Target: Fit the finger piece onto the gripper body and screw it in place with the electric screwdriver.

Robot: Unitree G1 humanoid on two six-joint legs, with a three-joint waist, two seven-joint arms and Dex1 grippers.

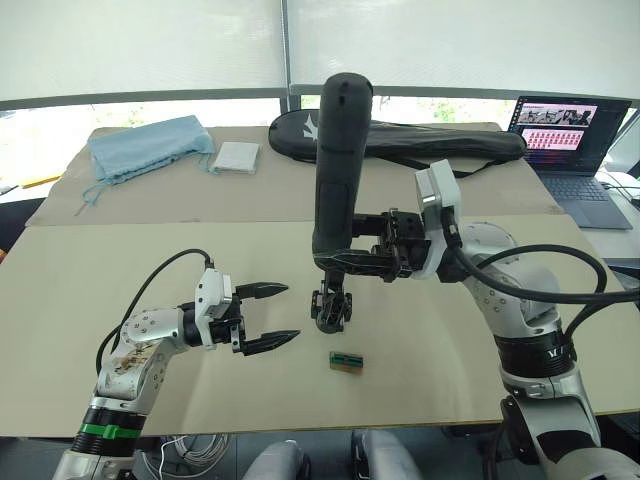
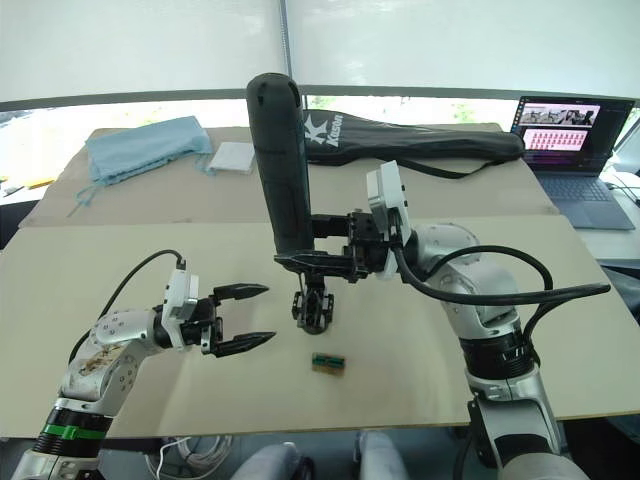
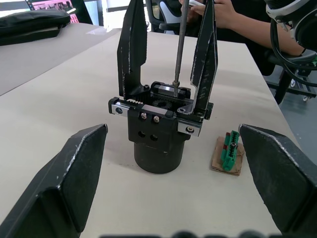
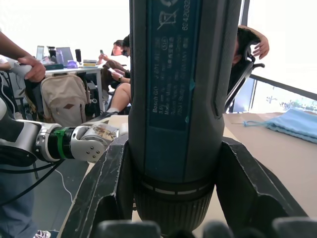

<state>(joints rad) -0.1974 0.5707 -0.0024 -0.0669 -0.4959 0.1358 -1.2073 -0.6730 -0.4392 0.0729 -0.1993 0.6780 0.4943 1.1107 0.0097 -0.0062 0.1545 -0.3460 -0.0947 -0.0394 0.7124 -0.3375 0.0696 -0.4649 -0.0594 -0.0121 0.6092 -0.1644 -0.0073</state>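
Observation:
The electric screwdriver [image 1: 338,160] stands upright over the table's middle, with my right gripper [image 1: 335,256] shut around its lower barrel. Its thin metal bit [image 3: 179,44] reaches down onto the top of the gripper body [image 3: 157,136], a black block standing on the table [image 1: 440,370]. Two black pointed fingers rise from that body, one [image 3: 132,49] on each side [image 3: 205,54] of the bit; I cannot tell which is the finger piece. My left gripper [image 1: 292,313] is open just left of the body, fingertips pointing at it without touching.
A small green-brown box [image 1: 345,361] lies just in front of the body. At the back are a long black racket bag [image 1: 420,140], an open laptop [image 1: 575,140], a blue cloth bag [image 1: 145,148] and a white pad [image 1: 237,156]. A person's hand [image 3: 233,12] shows beyond the table.

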